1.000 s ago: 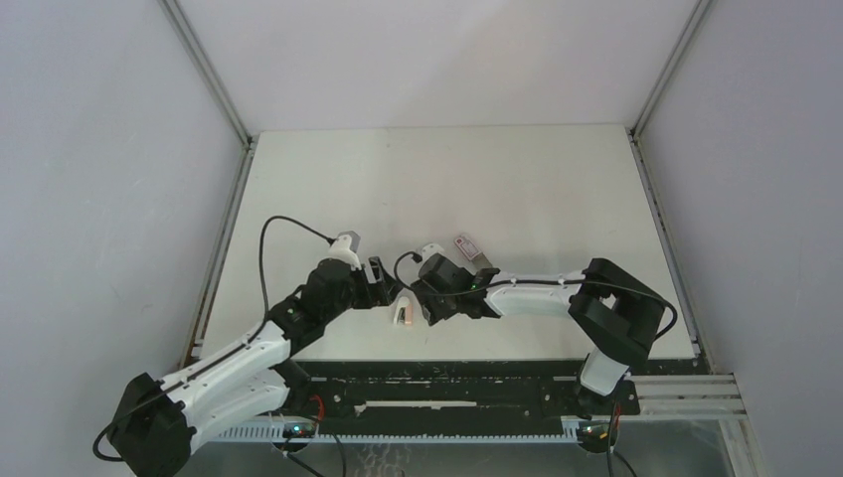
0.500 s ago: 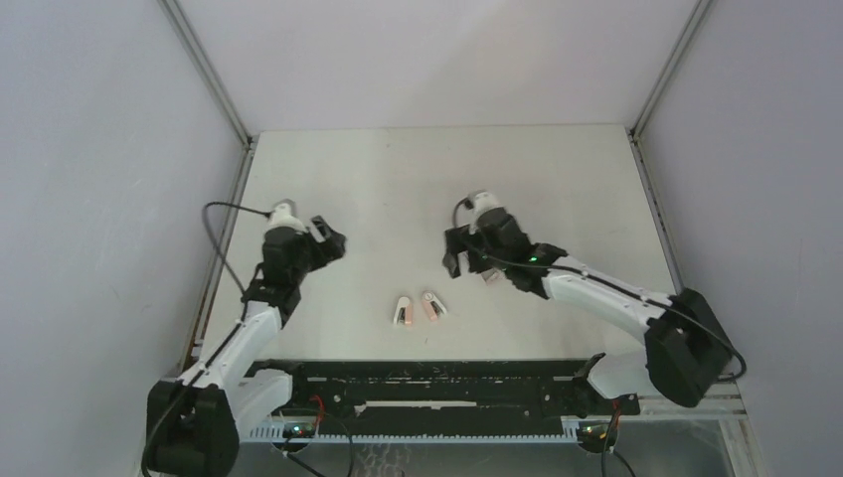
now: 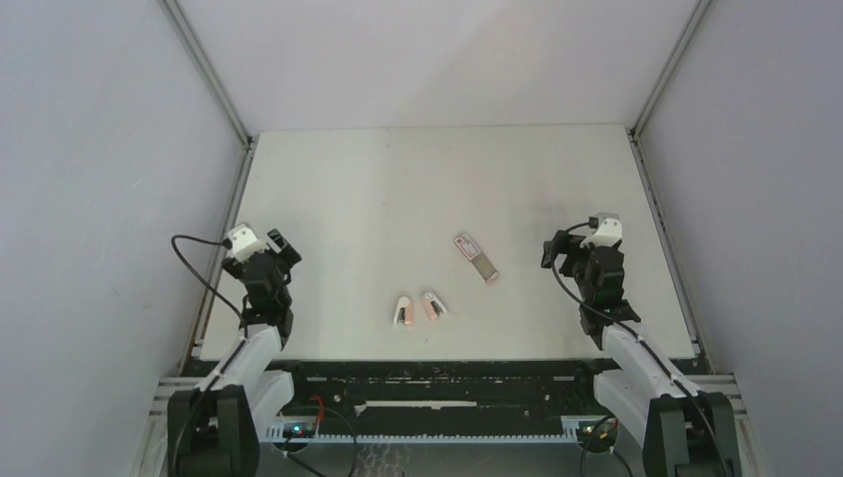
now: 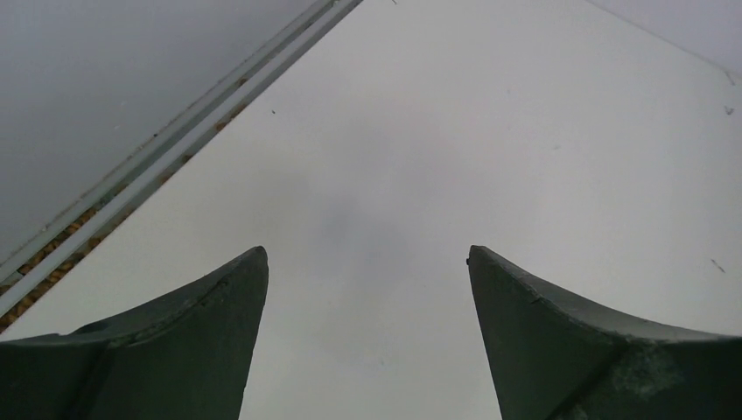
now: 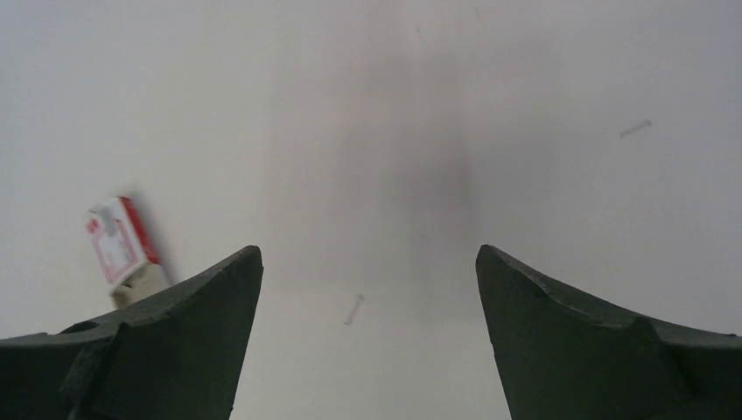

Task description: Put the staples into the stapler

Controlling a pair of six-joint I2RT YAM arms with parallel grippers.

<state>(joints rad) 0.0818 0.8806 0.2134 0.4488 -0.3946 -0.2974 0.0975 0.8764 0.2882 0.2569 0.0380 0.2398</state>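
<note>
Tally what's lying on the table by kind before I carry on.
Pink mini staplers: 2
Staple box, with the grey staples sticking out of it: 1
Tiny loose wire bits, probably single staples: 2
Total: 5

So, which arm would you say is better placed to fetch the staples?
Right, probably. The open right gripper is nearer the small pinkish red-labelled box and grey metallic staple strip, visible in its wrist view; the left gripper is farther.
</note>
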